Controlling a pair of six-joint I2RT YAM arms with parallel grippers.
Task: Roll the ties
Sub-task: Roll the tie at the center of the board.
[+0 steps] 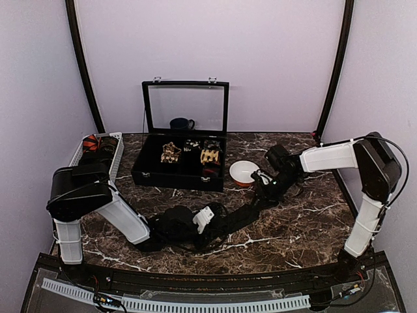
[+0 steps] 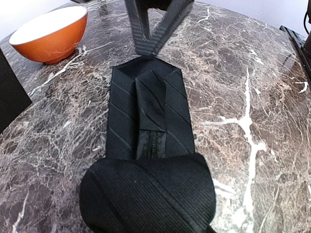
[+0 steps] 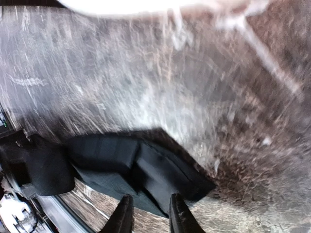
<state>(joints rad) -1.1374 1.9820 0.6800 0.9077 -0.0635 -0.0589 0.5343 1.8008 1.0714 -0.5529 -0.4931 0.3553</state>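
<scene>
Rolling black tie (image 2: 146, 121) along tabletop (image 2: 252, 73): rolled part gripped in left fingers (image 1: 212, 217), rest lies flat toward right fingers (image 3: 177, 216), which are parted narrowly over far end. Advice: keep strip taut, edges aligned, roll tight. Left wrist view shows seam and straightness. Only overhead view shows finished rolls (image 1: 210, 155) in case (image 1: 176, 179). Right wrist view blurred.

Both arms reaching in low, grippers facing each other at near centre.
Left arm (image 1: 120, 218): elbow raised at left, forearm sloping down rightward; left gripper (image 1: 210, 218) clamped on the rolled black fabric necktie (image 2: 146, 194), fingers hidden inside it. Right arm (image 1: 329, 156): forearm stretched leftward, wrist bent down; right gripper (image 3: 151, 216) jaws slightly parted.
</scene>
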